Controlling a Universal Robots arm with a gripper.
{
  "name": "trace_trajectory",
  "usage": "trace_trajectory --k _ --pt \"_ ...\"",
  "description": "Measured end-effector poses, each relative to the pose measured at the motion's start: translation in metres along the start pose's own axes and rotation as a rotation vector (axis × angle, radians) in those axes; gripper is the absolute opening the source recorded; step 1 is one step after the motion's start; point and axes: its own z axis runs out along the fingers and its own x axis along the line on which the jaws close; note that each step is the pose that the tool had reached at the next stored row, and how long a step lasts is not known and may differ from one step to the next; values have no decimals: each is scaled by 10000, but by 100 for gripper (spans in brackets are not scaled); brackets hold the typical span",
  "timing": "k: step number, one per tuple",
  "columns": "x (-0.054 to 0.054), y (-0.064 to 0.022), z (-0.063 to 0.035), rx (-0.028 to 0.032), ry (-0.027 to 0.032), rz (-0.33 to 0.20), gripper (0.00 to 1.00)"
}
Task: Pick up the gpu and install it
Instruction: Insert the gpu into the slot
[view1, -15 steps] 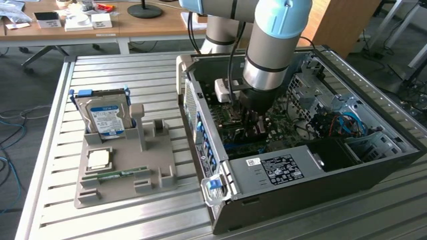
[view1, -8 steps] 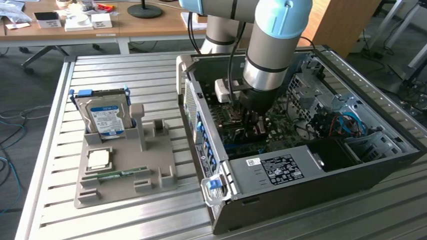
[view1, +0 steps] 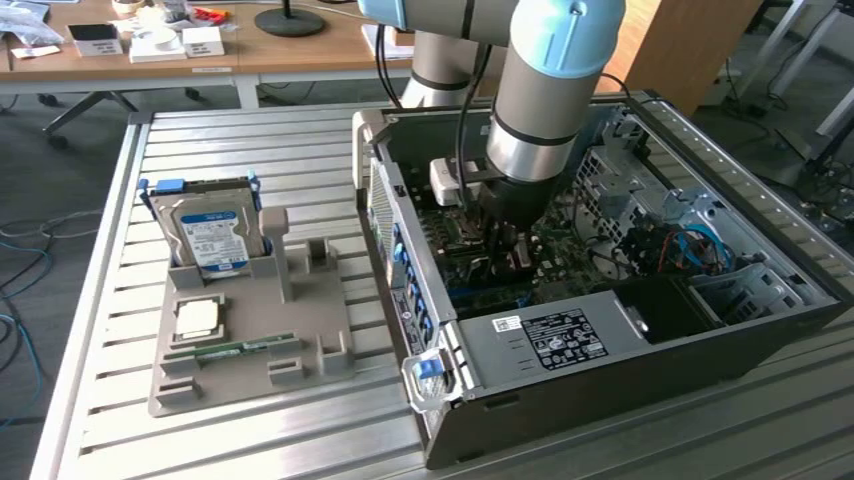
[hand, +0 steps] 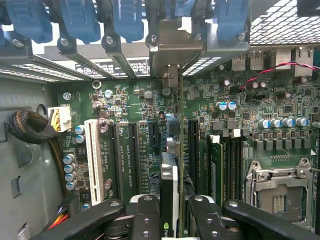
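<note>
Gpu (hand: 169, 195) stands on edge between the two fingers (hand: 145, 217) of the tool (hand: 170, 220), seen edge-on in the wrist view as a narrow card with a pale side and a green logo near the fingers. The fingers are closed partway onto it, pressing it from both sides. The card runs out from the tool over the green motherboard (hand: 145, 115), with its metal end bracket (hand: 172, 55) at the rear slot openings under the row of blue retention clips (hand: 80, 22). It lines up with one of the long black expansion slots (hand: 192, 150), but whether its lower edge is seated in a slot or held just above cannot be told from this angle, perhaps just touching.

In the exterior view the arm (view1: 541, 110) reaches steeply down from above into the open computer case (view1: 601, 330), which lies on its side on the slatted metal tabletop (view1: 254, 140). Its grey wrist section and black tool mount hide the tool (view1: 514, 255) and most of the card; only a dark shape shows below the wrist.

Well apart, toward the exterior view's left, a grey parts holder (view1: 254, 340) carries an upright hard drive (view1: 207, 235) with a blue and white label, a square processor chip (view1: 198, 320) and a narrow green memory stick (view1: 247, 347).
</note>
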Motion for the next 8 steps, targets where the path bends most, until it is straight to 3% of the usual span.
trace_trajectory --k 8 --pt "0 1 0 -4 -3 -88 27"
